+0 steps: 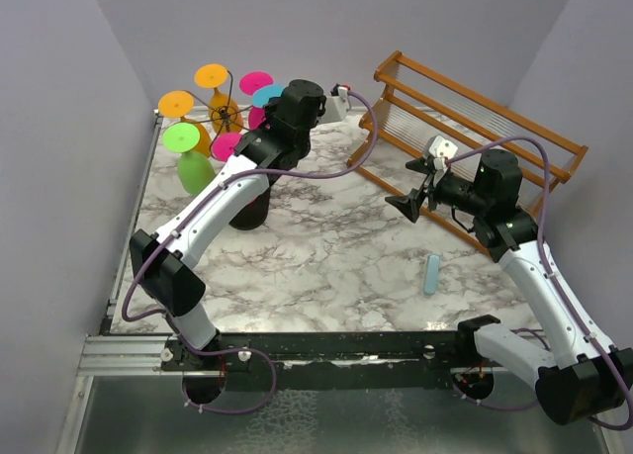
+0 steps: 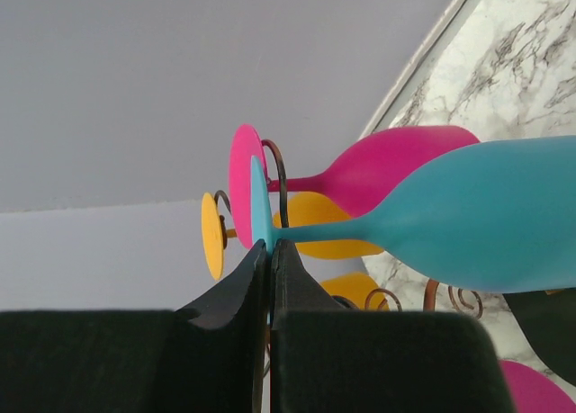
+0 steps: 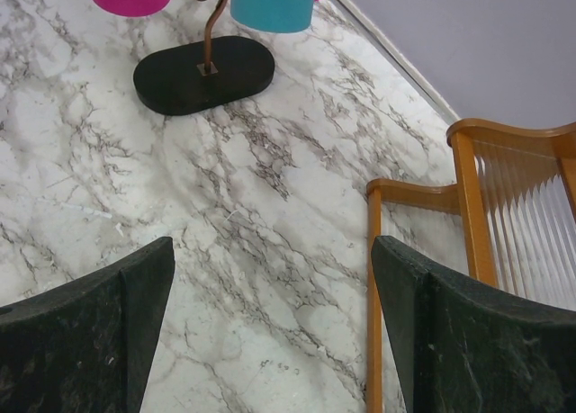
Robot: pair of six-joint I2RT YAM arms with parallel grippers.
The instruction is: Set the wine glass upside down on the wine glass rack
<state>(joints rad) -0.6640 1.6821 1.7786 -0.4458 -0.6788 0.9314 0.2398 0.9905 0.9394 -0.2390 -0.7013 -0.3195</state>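
The wine glass rack (image 1: 226,111) is a thin dark wire tree at the table's far left, and several coloured glasses hang from it upside down. Its black oval base (image 3: 204,74) shows in the right wrist view. My left gripper (image 2: 270,244) is shut on the rim of the foot of a teal wine glass (image 2: 486,215). The glass's stem lies beside a curled wire arm (image 2: 281,175), next to a pink glass (image 2: 396,161). In the top view the teal foot (image 1: 265,95) is at the rack's right side. My right gripper (image 1: 406,205) is open and empty over mid-table.
A large brown wooden slatted rack (image 1: 475,128) stands at the back right, with a corner (image 3: 468,188) close to my right fingers. A small pale blue object (image 1: 431,274) lies on the marble near the right arm. A green glass (image 1: 193,167) hangs at the rack's near left.
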